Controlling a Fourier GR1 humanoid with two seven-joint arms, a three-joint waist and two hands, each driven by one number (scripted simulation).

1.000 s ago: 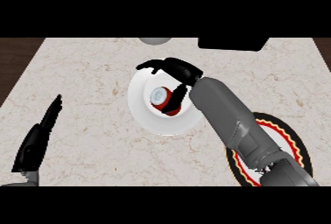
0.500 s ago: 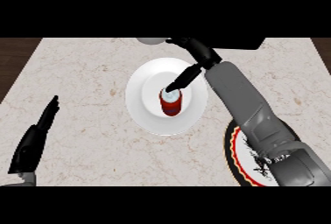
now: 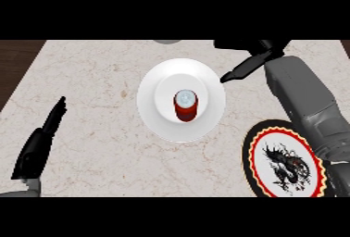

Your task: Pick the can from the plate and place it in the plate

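At the far left, near the lower edge, resting: left hand (image 3: 40,143), fingers straight and pressed together, pointing up the counter (image 3: 96,152), holding nothing and well apart from everything else.

Toward the middle, a white plate (image 3: 152,111) on the marble, with the red can (image 3: 185,105) upright in its recessed centre, silver top facing up. Nothing touching the can; no finger on it or round it.

Further right and higher, right hand (image 3: 247,68), up beyond the white plate's rim, off to the can's upper right. Fingers extended in a dark taper pointing down-left toward the plate's edge, curled round nothing; thumb not clearly separable against the dark shape at the top edge. Grey forearm running down the right side behind it.

At the lower right, a second plate (image 3: 256,152), black-rimmed with a red-and-yellow scalloped border and a dark figure on a pale centre, partly covered by the forearm. No can on the part that shows.

As for progress, judged from this alone: can sitting on the white plate, patterned plate bare where visible, both hands free of the can. Fits two readings equally: can on the plate it is to be lifted from, with the patterned plate as goal, or can on the plate it was meant to reach, with the hand clear of it. Cannot be settled here.
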